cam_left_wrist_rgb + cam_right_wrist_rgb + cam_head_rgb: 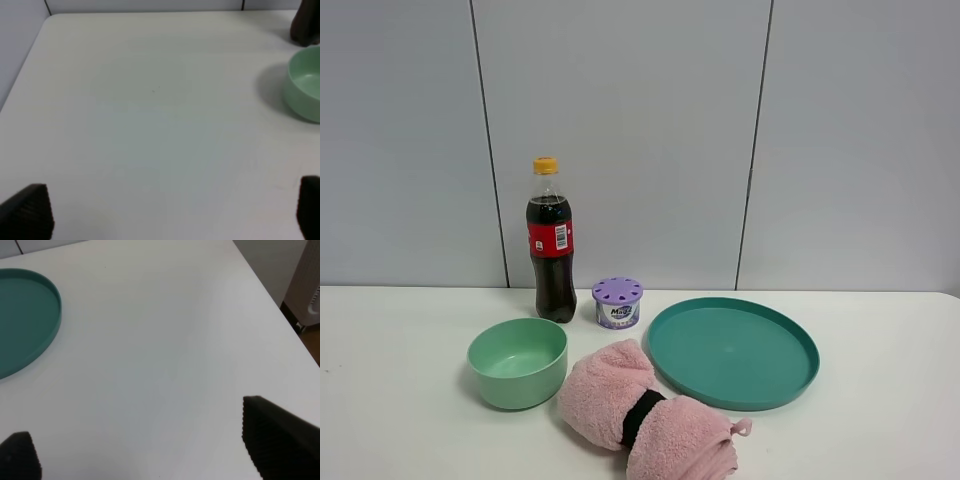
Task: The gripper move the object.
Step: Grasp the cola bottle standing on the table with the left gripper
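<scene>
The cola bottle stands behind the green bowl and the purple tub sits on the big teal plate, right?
Not quite. The purple tub is not on the teal plate; it sits on the table beside it, next to the cola bottle, as the exterior high view shows. The bottle does stand behind the green bowl.
</scene>
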Action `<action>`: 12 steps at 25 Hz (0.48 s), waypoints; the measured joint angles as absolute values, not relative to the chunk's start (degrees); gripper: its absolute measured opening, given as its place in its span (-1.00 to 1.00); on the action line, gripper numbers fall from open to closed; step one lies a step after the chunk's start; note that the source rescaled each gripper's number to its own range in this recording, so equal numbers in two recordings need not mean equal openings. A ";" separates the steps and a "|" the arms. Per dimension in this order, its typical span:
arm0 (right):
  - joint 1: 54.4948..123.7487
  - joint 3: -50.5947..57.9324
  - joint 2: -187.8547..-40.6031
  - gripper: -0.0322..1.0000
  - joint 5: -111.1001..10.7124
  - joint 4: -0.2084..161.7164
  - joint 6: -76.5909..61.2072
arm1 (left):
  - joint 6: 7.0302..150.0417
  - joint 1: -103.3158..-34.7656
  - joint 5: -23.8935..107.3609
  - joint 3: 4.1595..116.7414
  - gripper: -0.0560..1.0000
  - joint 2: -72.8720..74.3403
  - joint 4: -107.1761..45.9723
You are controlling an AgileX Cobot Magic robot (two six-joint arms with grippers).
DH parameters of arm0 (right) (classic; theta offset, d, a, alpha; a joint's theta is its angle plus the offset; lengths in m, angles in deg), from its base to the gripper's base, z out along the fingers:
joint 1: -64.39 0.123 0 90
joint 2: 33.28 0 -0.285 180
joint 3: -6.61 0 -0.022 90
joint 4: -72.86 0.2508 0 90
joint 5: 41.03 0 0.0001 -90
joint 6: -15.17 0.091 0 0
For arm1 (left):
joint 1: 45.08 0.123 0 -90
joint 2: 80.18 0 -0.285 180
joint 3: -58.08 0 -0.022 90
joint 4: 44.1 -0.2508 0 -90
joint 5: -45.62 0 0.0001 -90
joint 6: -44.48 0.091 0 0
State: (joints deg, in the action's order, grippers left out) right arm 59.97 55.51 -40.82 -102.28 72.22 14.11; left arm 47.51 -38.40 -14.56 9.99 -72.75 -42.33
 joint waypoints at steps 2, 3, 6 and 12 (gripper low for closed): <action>59.97 55.51 -40.82 1.00 -102.28 72.22 14.11 | 47.51 -38.40 -14.56 9.99 1.00 -72.75 -42.33; 59.97 55.51 -40.82 1.00 -102.28 72.22 14.11 | 47.51 -38.40 -14.56 9.99 1.00 -72.75 -42.33; 59.97 55.51 -40.82 1.00 -102.28 72.22 14.11 | 47.51 -38.40 -14.56 9.99 1.00 -72.75 -42.33; 59.97 55.51 -40.82 1.00 -102.28 72.22 14.11 | 47.51 -38.40 -14.56 9.99 1.00 -72.75 -42.33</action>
State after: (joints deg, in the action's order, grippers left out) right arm 59.97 55.51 -40.82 -102.28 72.22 14.11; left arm 47.51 -38.40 -14.56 9.99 -72.75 -42.33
